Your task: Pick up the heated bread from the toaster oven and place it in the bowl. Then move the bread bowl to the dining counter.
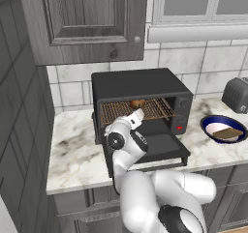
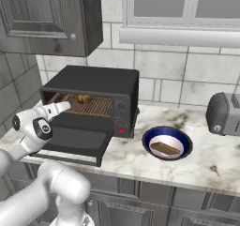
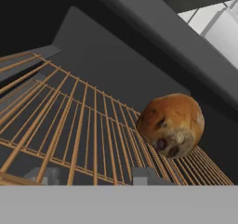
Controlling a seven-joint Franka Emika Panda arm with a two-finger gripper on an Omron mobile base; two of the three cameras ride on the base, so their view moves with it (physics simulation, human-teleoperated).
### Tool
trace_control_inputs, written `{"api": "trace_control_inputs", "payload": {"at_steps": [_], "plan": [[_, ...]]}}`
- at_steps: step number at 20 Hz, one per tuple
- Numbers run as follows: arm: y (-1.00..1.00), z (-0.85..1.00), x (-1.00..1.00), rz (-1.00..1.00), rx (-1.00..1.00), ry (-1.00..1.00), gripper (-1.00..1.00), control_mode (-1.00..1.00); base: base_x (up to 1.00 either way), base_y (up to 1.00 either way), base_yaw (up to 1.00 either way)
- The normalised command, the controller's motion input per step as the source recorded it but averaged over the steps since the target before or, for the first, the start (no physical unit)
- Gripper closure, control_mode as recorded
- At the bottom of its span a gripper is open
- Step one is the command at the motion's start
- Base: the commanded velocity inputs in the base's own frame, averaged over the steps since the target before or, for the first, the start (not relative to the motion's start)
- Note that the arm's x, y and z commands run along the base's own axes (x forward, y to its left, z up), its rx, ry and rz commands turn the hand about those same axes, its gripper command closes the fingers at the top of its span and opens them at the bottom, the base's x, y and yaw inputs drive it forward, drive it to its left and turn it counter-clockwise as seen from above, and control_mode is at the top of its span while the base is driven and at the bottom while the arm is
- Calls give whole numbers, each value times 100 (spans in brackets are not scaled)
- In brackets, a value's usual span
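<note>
Two breads are in sight: a round brown roll (image 1: pixel 137 103) in the oven (image 1: pixel 140 84) and a flat tan slice (image 1: pixel 227 133) in the bowl (image 1: pixel 208 123).

At the left end of the worktop (image 1: pixel 72 154) stands the black oven, back to the tiled wall, under a grey wall cabinet (image 1: pixel 82 19). Its door (image 1: pixel 160 147) is dropped flat and reaches out over the front edge. The copper rack (image 1: pixel 116 111) sits in the upper part of the cavity. The roll rests on the rack, right of its middle and towards the back.

The arm reaches over the open door, and the gripper (image 1: pixel 137 115) is at the mouth of the oven, level with the rack's front edge, just short of the roll and not touching it. From the hand camera the fingers (image 3: pixel 46 174) stand apart with nothing between them. The roll (image 3: pixel 170 124) lies ahead of them and to the right on the rack (image 3: pixel 69 125).

Right of the oven (image 2: pixel 93 79), about midway between the worktop's front edge and the wall, sits the blue-rimmed bowl (image 2: pixel 187 145), close to the oven's right side but apart from it. The slice (image 2: pixel 165 148) lies flat on its white inside.

At the right end, against the wall, stands a dark grey toaster (image 2: pixel 225 113), well apart from the bowl.
</note>
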Motion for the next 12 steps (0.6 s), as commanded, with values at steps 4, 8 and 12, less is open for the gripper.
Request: {"api": "trace_control_inputs", "payload": {"at_steps": [4,8,12], "plan": [[-19,0,-100,0,0,-13,100,-100,0,0,0],[-21,0,-100,0,0,-16,100,-100,0,0,0],[-25,0,-100,0,0,-16,100,-100,0,0,0]]}}
